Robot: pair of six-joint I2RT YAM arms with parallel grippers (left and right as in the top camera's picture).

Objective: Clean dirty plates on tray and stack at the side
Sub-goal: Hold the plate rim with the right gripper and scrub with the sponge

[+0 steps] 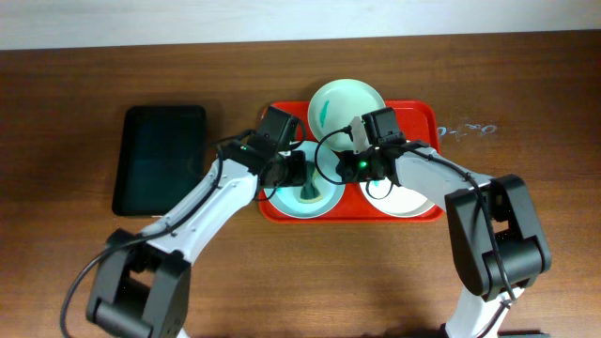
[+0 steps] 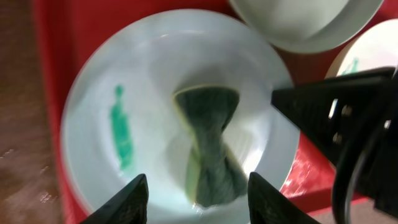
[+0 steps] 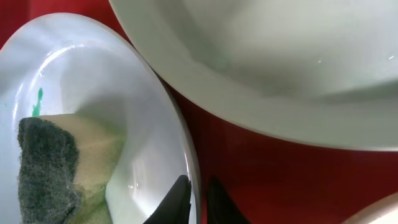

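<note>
left pincer (image 2: 198,198) – open, sponge (image 2: 210,146) on plate (image 2: 149,68)

Both arms reach toward the desk's far edge; left gripper (image 2: 198,190) spread apart, right gripper (image 3: 198,198) nearly closed.

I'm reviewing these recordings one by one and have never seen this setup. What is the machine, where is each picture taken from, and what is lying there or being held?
These are two robot arms at a wooden table, each ending in a two-finger gripper. One picture looks down from above; the other two come from cameras on the wrists. On the table lie a red tray and, to its left, a black tray. The red tray holds three plates. The near left plate has a green smear and a sponge on it. The left gripper is open over that sponge. The right gripper seems to pinch that plate's rim. The back plate and the near right plate are not held.
</note>
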